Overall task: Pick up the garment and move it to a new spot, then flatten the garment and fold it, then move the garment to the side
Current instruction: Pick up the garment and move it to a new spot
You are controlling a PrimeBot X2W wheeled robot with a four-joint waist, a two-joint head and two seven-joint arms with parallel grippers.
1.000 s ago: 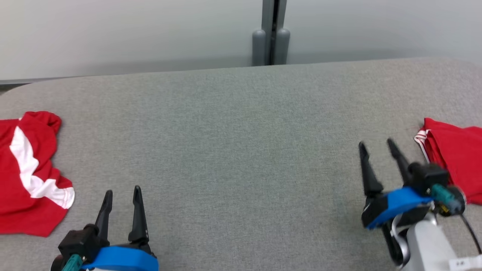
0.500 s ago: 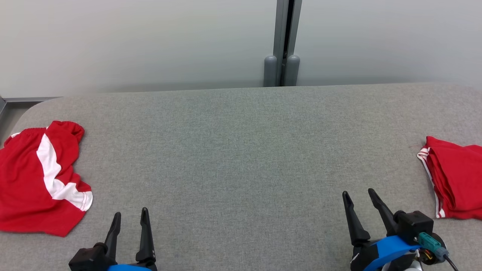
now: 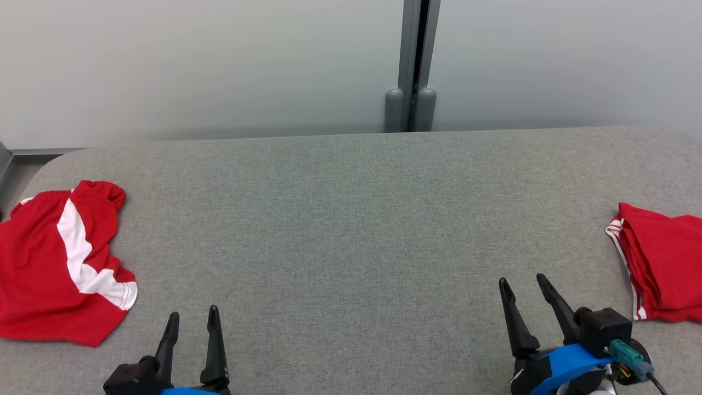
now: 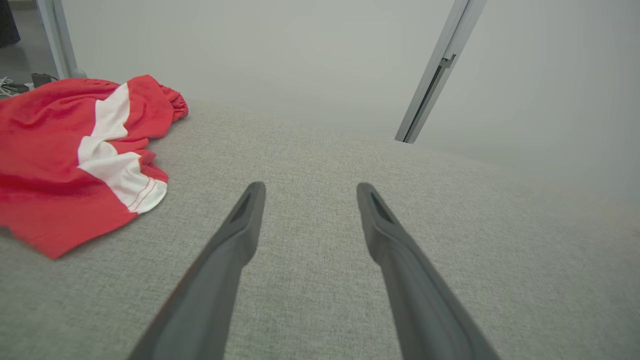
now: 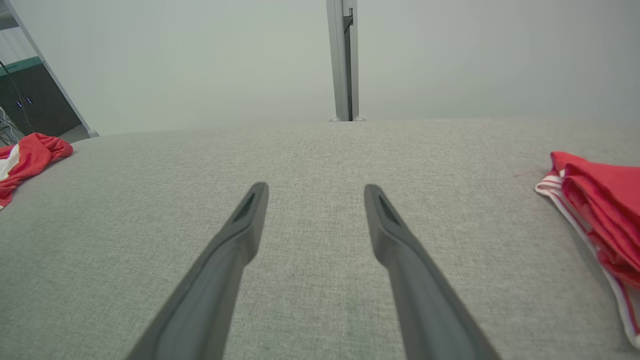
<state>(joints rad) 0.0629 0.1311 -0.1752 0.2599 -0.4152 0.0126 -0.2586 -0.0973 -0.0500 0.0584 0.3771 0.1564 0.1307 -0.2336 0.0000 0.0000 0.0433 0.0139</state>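
Meanwhile, left claw (image 3: 193,312) and right claw (image 3: 521,278) gape empty above the bench (image 3: 351,219); a shallow pinch could drag the crumpled garment (image 3: 49,269) off its left edge.

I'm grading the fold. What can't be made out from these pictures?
Folded red garment: right side cut off by the head and right wrist views' right edge.
Crumpled red garment: left part cut off by the head view's left edge.
Small clutter, left wrist view's top-left corner: too small.

Red garment (image 3: 38,285) with white stripe: rumpled, spread loosely at counter (image 3: 351,219) far left. Second red garment (image 3: 666,263): folded, white-trimmed, far right.
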